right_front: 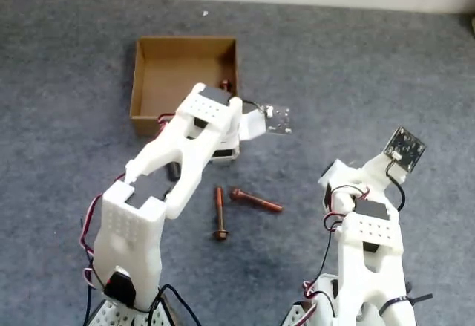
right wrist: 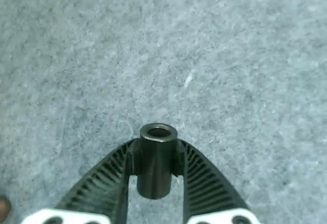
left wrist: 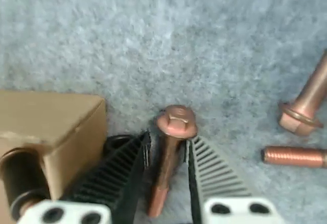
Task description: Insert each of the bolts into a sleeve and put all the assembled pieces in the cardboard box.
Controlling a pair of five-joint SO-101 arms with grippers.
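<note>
Leftmost, cardboard box (right_front: 178, 73) on grey carpet (right_front: 371, 59). Next, left gripper (left wrist: 168, 140) part open around a copper bolt (left wrist: 176, 122), just beside the box. One loose bolt (right_front: 220, 213) and another (right_front: 256, 200) lying mid-carpet. Right gripper (right wrist: 156, 147) closed around a black sleeve (right wrist: 156, 178).

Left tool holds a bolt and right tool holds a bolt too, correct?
No. The left tool is only part open around a bolt, and the right tool holds a black sleeve, not a bolt; the right wrist view shows it.
</note>
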